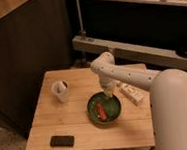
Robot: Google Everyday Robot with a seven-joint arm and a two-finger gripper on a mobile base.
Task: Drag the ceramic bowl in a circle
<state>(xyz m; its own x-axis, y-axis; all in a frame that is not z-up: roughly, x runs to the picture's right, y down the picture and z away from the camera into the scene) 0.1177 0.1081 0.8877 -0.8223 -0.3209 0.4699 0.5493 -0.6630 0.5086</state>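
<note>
The ceramic bowl (103, 109) is a glossy dark green shallow dish resting on the right half of the wooden table (56, 121). A red-orange item (101, 111) lies inside it. My white arm reaches in from the right and bends down over the bowl. The gripper (108, 93) points down onto the bowl's far right rim and is shut, its tip touching or just inside the rim.
A small white mug (61, 91) stands left of the bowl. A black flat device (62, 140) lies near the table's front edge. A white packet (131, 93) sits at the right edge, beside the arm. Dark cabinets and a metal rail stand behind.
</note>
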